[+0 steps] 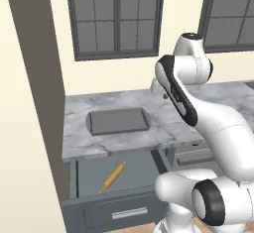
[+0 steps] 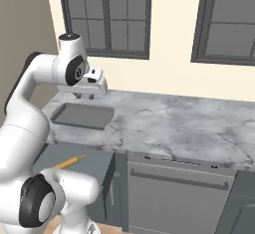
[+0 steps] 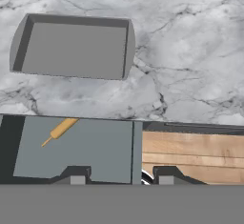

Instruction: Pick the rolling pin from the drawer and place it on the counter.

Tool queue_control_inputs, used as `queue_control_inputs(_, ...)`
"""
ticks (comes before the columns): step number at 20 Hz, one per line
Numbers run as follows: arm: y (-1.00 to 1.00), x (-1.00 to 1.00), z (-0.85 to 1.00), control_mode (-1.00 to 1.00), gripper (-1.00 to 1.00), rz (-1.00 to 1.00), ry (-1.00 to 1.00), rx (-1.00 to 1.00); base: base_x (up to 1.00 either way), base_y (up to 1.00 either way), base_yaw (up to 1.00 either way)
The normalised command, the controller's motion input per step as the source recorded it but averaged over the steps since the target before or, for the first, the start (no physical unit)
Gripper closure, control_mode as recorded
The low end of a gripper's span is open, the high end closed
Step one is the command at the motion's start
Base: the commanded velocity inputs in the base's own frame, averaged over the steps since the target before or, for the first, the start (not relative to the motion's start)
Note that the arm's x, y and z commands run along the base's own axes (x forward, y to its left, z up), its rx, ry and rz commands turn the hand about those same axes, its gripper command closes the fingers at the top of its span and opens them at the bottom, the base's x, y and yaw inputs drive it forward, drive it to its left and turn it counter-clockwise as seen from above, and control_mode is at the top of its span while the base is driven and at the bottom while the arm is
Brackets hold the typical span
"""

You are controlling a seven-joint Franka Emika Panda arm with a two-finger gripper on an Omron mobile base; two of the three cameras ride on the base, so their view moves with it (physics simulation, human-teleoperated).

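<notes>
- The counter [image 1: 198,109] ran wide under the windows.
- The drawer [image 1: 94,177] stood pulled open below it.
- A grey tray [image 1: 118,120] sat on the marble.
- The gripper [image 2: 85,96] hung above the tray, jaws open, empty.
- The rolling pin [image 1: 113,175] lay slantwise inside the drawer.

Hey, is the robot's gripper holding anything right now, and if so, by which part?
Nothing is held. The gripper hangs above the counter, while the rolling pin lies untouched in the open drawer.
</notes>
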Motion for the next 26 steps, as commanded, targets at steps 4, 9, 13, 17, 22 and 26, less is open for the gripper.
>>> queue_control_inputs(4, 0.00, 0.00, 0.00, 1.00, -1.00, 0.00, 0.00, 0.00, 0.00, 0.00, 0.00)
queue_control_inputs(9, 0.00, 0.00, 0.00, 1.00, -1.00, 0.00, 0.00, 0.00, 0.00, -0.16, 0.05)
queue_control_inputs(13, 0.00, 0.00, 0.00, 1.00, -1.00, 0.00, 0.00, 0.00, -0.05, -0.49, 0.24)
queue_control_inputs(17, 0.00, 0.00, 0.00, 1.00, -1.00, 0.00, 0.00, 0.00, -0.22, -0.59, 0.27)
queue_control_inputs(22, 0.00, 0.00, 0.00, 1.00, -1.00, 0.00, 0.00, 0.00, -0.31, -0.45, 0.39)
queue_control_inputs(26, 0.00, 0.00, 0.00, 1.00, -1.00, 0.00, 0.00, 0.00, -0.20, -0.23, 0.57)
